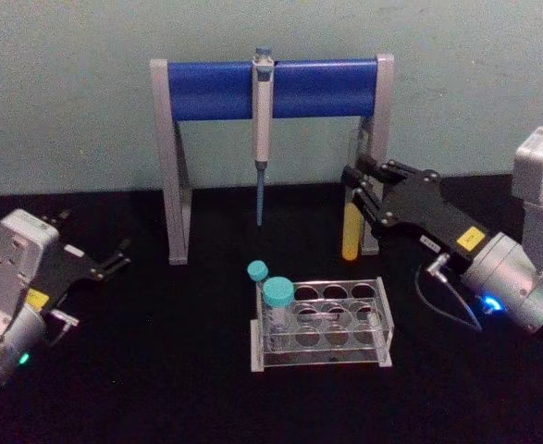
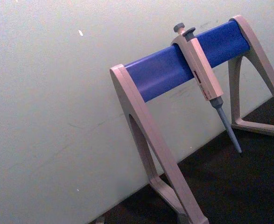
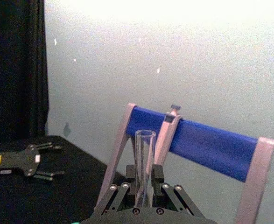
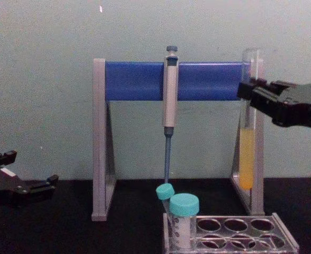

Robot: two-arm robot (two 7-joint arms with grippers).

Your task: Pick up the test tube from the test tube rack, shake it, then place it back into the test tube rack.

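Observation:
My right gripper (image 1: 352, 180) is shut on the test tube (image 1: 350, 231), a long clear tube with yellow liquid in its lower part. It holds the tube upright in the air, beside the right leg of the pipette stand and behind the rack. From the chest the tube (image 4: 246, 159) hangs behind the test tube rack (image 4: 234, 234), gripped (image 4: 245, 90) near its upper part. In the right wrist view the tube's open top (image 3: 144, 158) rises between the fingers. The translucent rack (image 1: 322, 285) stands at table centre. My left gripper (image 1: 91, 239) rests open at the far left.
Two teal-capped tubes (image 1: 277, 296) stand in the rack's left end. A grey pipette (image 1: 263, 139) hangs from the blue bar of the tall stand (image 1: 206, 90) behind the rack. The black table has free room in front and on the left.

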